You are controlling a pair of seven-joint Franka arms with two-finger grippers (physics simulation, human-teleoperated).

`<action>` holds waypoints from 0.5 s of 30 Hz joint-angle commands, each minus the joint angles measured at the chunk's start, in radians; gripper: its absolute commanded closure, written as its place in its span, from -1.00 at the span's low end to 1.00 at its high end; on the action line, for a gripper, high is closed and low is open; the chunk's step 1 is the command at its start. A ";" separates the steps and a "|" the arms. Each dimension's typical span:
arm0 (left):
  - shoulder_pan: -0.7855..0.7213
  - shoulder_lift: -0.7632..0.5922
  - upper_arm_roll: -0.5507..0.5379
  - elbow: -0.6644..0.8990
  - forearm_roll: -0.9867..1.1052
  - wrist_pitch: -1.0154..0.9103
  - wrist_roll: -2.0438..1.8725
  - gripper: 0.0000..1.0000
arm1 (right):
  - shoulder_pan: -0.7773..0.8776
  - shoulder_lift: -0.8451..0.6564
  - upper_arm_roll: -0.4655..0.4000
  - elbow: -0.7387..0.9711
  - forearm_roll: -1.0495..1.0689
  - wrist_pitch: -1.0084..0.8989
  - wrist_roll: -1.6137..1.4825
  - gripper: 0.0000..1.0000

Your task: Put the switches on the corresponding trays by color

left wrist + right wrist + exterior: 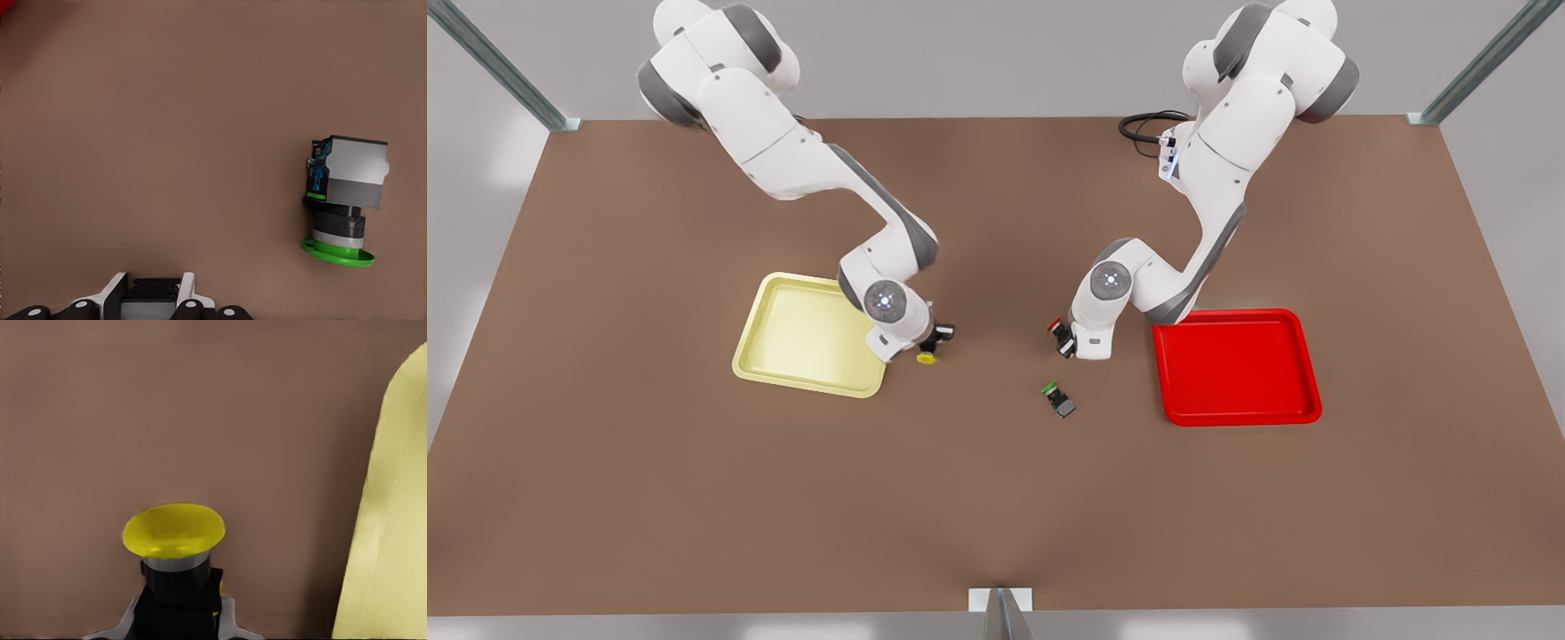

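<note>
In the front view, my left gripper point(1064, 342) hangs just off the front view's left side of the red tray point(1236, 364), shut on the red switch point(1055, 325). That switch's dark body point(153, 288) sits between the fingers point(187, 297). The green switch point(1059, 400) lies on its side on the table, a little in front of this gripper; the left wrist view shows it point(343, 193) clearly. My right gripper point(935, 342) is shut on the yellow switch point(927, 358) beside the pale yellow tray point(800, 333). The yellow cap point(173, 533) points away from the wrist, with the tray's rim point(387, 520) close by.
The brown table point(694, 489) is wide, with free room in front of both trays. Metal frame posts point(1476, 71) stand at the back corners, and a bracket point(1000, 604) sits at the front edge. A black cable point(1143, 129) loops behind one arm.
</note>
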 commanded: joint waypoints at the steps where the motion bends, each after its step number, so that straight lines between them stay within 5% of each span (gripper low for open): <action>1: 0.000 0.000 0.000 0.000 0.000 -0.001 0.000 -0.06 | -0.016 -0.027 0.000 -0.002 -0.011 -0.013 -0.007 0.17; 4: 0.000 -0.017 0.015 0.003 0.000 -0.034 0.002 -0.06 | -0.263 -0.174 0.000 -0.083 -0.011 -0.083 -0.314 0.14; 8: 0.000 -0.016 0.014 -0.001 -0.001 -0.050 -0.038 -0.16 | -0.340 -0.188 0.001 -0.161 -0.013 -0.129 -0.426 -0.02; 10: 0.000 -0.035 0.014 0.003 -0.006 -0.068 -0.057 -1.00 | -0.328 -0.199 0.015 -0.238 -0.008 -0.115 -0.426 -0.04; 11: 0.000 -0.048 0.014 0.003 -0.009 -0.073 -0.078 -1.00 | -0.328 -0.205 0.041 -0.267 -0.006 -0.094 -0.424 -0.26; 12: 0.000 -0.046 0.014 0.002 -0.009 -0.074 -0.077 -1.00 | -0.326 -0.205 0.041 -0.278 -0.006 -0.085 -0.424 -1.00; 15: -0.003 -0.051 0.011 -0.021 -0.009 -0.068 -0.101 -1.00 | -0.333 -0.213 0.041 -0.283 -0.006 -0.083 -0.437 -1.00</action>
